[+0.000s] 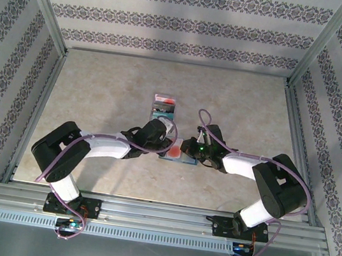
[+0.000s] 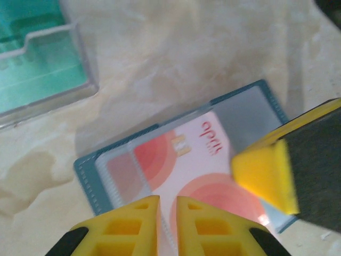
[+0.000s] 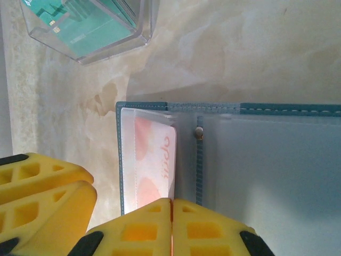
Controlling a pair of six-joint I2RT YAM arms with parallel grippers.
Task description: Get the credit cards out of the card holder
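Pincers first. Left pincer [image 2: 165, 226] is almost clenched, with a sliver of gap, at the holder's [image 3: 277, 176] near edge. It does not have the red-and-white card [image 2: 186, 170]. Right pincer [image 3: 171, 226] is clenched tight beside the holder's fold. The card sits mostly inside the holder's clear pocket, flat on the table [image 2: 186, 53]. Beyond the holder stands a clear tray [image 2: 80, 64] with a teal card [image 2: 32, 64]. Danger: a thin pinch slips off, or the soft holder drags along if it's weakly pinned.
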